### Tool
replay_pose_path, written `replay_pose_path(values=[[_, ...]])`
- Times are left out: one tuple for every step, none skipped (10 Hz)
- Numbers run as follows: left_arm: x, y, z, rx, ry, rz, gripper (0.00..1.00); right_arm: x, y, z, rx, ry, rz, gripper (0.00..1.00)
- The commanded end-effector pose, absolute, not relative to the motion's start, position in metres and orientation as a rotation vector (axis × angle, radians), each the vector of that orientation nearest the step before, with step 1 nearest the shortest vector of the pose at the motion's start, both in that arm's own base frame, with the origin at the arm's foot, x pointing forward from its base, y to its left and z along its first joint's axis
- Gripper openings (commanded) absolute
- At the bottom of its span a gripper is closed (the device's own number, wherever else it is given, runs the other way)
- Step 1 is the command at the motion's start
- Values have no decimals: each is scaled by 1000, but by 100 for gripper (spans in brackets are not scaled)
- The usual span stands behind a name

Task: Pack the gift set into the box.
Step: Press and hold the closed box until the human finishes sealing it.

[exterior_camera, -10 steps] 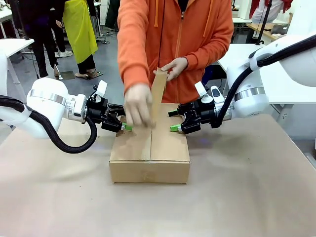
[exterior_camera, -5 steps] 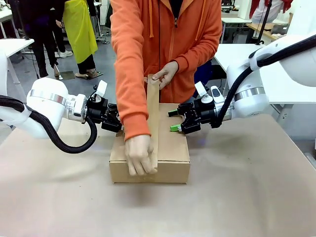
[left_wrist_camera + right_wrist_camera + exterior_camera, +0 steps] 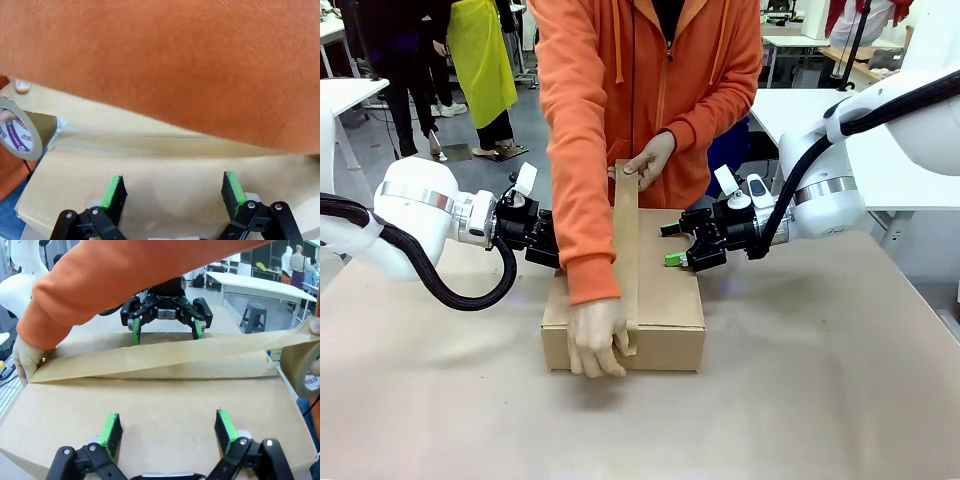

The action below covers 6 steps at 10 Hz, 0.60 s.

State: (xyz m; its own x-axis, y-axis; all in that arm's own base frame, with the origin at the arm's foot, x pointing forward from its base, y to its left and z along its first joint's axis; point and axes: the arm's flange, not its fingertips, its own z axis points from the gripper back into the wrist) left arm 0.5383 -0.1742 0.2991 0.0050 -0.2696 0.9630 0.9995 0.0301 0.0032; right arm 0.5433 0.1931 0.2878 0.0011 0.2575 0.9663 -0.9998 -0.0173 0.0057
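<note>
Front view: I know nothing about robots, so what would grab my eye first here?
Probably the person in an orange hoodie leaning over the closed box, stretching a strip of brown tape along its top seam. One hand presses the tape over the near edge; the other hand holds the tape roll at the far end. On either side sit the left gripper and right gripper, jaws open, flanking the box.

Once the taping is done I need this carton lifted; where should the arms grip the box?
Probably by the box's two long side walls, one arm from each side: the open jaws already flank it, the flaps lie flat, and its top is too wide for one gripper.
</note>
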Motion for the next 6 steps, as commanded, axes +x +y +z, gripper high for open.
replay_pose_path(values=[[535, -175, 297, -992, -1011, -1309, 100, 543, 193, 286, 1029, -1009, 1335, 100], [535, -175, 297, -992, -1011, -1309, 100, 543, 193, 286, 1029, -1009, 1335, 100], [535, -175, 297, -992, -1011, -1309, 100, 543, 193, 286, 1029, -1009, 1335, 100], [535, -175, 297, -992, -1011, -1309, 100, 543, 193, 286, 1029, -1009, 1335, 100], [535, -175, 297, -992, -1011, -1309, 100, 543, 193, 286, 1029, -1009, 1335, 100], [535, -175, 297, -992, -1011, -1309, 100, 543, 193, 286, 1029, -1009, 1335, 100]])
